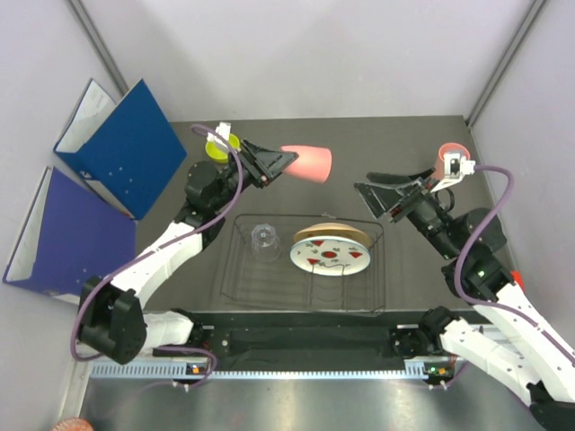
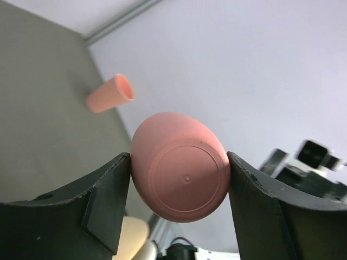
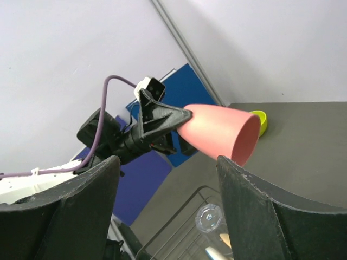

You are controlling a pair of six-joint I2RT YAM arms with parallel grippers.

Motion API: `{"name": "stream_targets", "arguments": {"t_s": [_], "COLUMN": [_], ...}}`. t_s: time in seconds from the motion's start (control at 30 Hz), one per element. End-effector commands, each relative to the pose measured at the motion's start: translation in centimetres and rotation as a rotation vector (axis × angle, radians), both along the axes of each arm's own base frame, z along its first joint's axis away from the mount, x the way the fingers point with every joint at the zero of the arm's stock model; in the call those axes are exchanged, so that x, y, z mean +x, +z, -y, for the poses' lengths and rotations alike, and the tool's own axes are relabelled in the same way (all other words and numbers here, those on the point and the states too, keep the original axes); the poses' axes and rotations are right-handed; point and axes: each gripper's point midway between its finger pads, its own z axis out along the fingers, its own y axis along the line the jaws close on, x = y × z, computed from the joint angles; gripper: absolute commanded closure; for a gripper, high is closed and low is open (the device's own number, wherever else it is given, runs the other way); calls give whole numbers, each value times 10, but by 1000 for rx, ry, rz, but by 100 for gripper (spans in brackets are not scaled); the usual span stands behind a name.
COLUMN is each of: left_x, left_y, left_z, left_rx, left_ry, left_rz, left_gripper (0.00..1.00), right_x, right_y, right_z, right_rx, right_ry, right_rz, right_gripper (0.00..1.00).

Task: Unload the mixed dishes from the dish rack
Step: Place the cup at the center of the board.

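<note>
the top view alone shows the whole dish rack (image 1: 269, 285). the glass tumbler (image 1: 264, 241) stands in its left part. the white plate with red marks (image 1: 330, 257) leans in the middle, and the orange-tan plate (image 1: 334, 234) is just behind it; i cannot tell if they touch.

only the left wrist view shows the round bottom of the salmon-pink cup (image 2: 181, 173), pressed between both black fingers (image 2: 103, 200). it also shows a second pink cup (image 2: 111, 93) on the table (image 1: 409, 260), well apart from the first one. the right wrist view gives the held cup from the side, with its mouth turned partly to that camera.

the left gripper (image 1: 280, 162) is spread wide, yet clamped on the base of the salmon-pink cup. it holds the cup sideways in the air behind the rack, mouth to the right. the right gripper (image 1: 372, 199) has its jaws apart with nothing between them. it points toward the held cup and does not touch it.

the lime-green bowl (image 1: 220, 147) sits on the table beside the left arm, outside the rack. i cannot tell what is in it.
</note>
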Motion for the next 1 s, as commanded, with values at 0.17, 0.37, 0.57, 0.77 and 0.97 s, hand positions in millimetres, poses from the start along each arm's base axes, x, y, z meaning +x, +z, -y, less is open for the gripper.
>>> {"name": "stream_targets", "arguments": {"t_s": [0.17,0.37,0.57,0.77,0.97], "left_x": [-32,-35,-39,-41,-39], "left_y": [73,70,63,59,52], "left_z": [5,9,16,24,33], "left_rx": [-216,-226,-226,-224,-215], "left_ry": [-159,-186,-211,-230,-247], "left_rz": [210,200,186,174,152], "left_gripper": [100,100,100,100,100], "right_x": [6,18,27,33,35], "right_y": [-4,-3,2,3,1], "right_z": [-22,-35,-47,-60,-67], "right_rx": [-4,3,20,18,20], "right_ry": [67,91,118,151,174], "right_rz": [9,3,10,12,13], "right_gripper": [29,29,30,32,51]}}
